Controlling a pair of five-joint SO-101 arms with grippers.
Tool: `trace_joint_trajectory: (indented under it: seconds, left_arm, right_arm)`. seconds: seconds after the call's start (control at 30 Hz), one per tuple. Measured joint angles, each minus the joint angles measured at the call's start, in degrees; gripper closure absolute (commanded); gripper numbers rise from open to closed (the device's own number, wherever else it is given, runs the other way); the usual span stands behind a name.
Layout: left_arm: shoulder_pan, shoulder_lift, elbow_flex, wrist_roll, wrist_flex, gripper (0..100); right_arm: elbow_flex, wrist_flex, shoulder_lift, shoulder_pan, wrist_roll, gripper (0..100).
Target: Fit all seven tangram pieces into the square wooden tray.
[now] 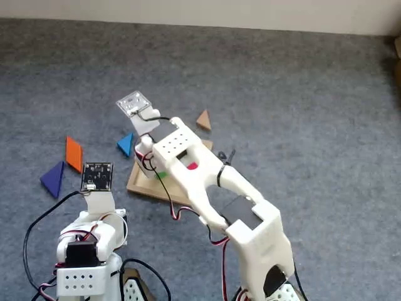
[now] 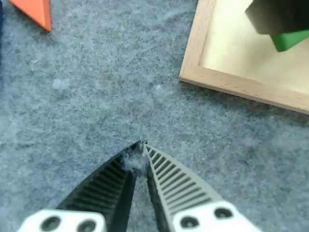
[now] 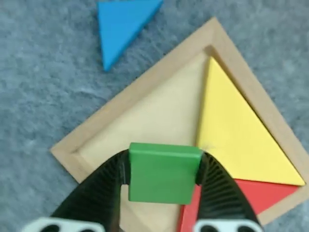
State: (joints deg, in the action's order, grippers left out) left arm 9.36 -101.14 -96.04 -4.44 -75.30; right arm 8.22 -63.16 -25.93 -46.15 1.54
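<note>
Clamping the green square (image 3: 161, 183) in the right gripper (image 3: 164, 162) over the wooden tray (image 3: 135, 93), with yellow triangle (image 3: 236, 135) and red piece (image 3: 251, 195) seated, left gripper (image 2: 140, 147) pinched shut and empty, blue triangle (image 3: 123, 21), orange piece (image 1: 74, 153), navy triangle (image 1: 54, 178), brown triangle (image 1: 203, 119) waiting outside.

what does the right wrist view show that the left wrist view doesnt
Right wrist view, not left: a yellow triangle and a red piece lying in the tray, and a blue triangle on the carpet beside the tray.
Left wrist view, not right: the left gripper, shut and empty above the carpet, and an orange piece on the carpet.
Both: the tray's wooden rim, the green square and the grey carpet.
</note>
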Motion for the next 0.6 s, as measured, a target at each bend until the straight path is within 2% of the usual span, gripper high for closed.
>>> trace_joint_trajectory:
  seconds: [0.23,0.6]
  left_arm:
    - [0.00,0.00,0.00,0.00,0.00,100]
    - [0.00,0.00,0.00,0.00,0.00,100]
  right_arm:
    - [3.96,-3.34,-3.16,-1.05,-2.11,74.8]
    - [9.49,-12.66,-3.25,-1.32,-3.60,75.5]
